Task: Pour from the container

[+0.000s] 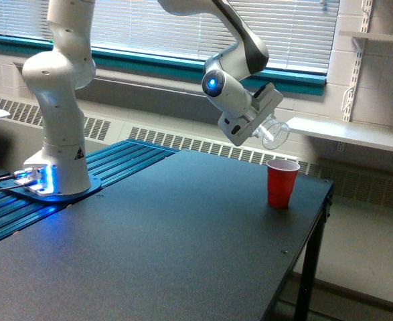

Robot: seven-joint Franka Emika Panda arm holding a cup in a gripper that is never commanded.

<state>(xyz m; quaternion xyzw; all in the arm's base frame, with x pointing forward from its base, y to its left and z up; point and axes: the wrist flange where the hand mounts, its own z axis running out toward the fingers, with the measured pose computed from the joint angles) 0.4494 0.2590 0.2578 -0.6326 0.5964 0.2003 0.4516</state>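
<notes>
Clear plastic container sits clamped in the gripper, tipped well over on its side w/ the round rim facing down and toward the exterior view's right. No coloured bits can be made out inside it at this res; it looks see-through, w/ the radiator grille and shelf showing behind. Gripper's white body angles down from the wrist, fingers closed on the cup's base end; the fingers themselves are mostly hidden behind the cup wall.

Container hangs in the air above and a bit to the exterior view's left of a red cup, not touching it, clear gap between the two. Red cup stands upright, open mouth up, on the black table, near the table's far edge and toward its right corner in the exterior view.

Wrist link carries a glowing blue ring; the arm rises from there up out of the top of the frame. Robot base column, white, stands at the exterior view's left on a blue ribbed mat, w/ blue lights at its foot and cables running off left.

Behind: window blinds over a teal sill, radiator vents along the wall, a white shelf at the exterior view's right, approx. level w/ the container.
</notes>
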